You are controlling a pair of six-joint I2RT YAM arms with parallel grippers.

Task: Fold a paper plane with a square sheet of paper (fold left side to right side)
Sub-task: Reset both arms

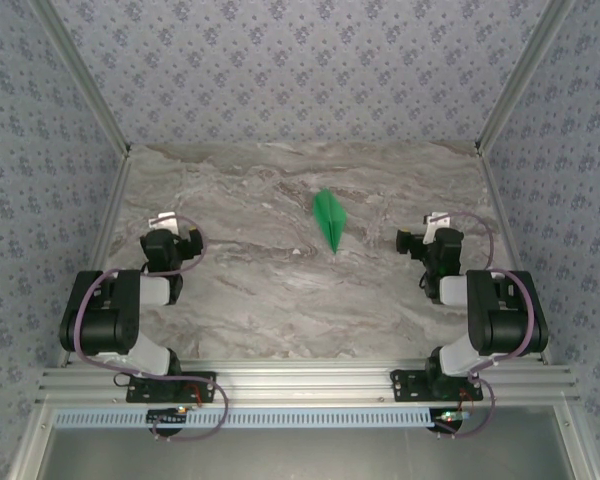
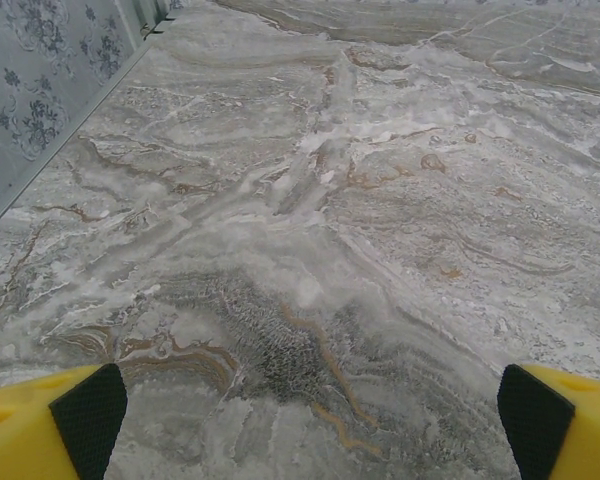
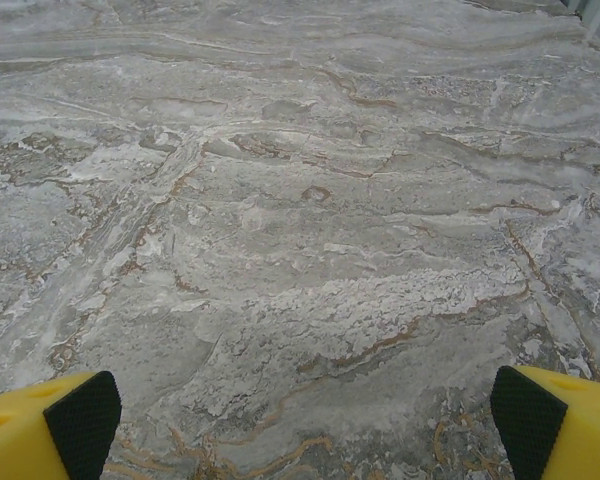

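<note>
Paper plane flat on the tabletop, nearer the right hand. Left hand and right hand both released, empty, well apart from it. Probably featherlight, flimsy, slippery, easily crushed; best pinched gently along the thicker centre crease.

The left arm and the right arm are black blocks with pale grey links, thin purple cables, and yellow fingers with black pads.

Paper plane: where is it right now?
Top external view: the paper plane lies on the marble table, a little right of centre, pointed end toward the arms' bases. It is nearer the right arm than the left arm, touching neither.
</note>
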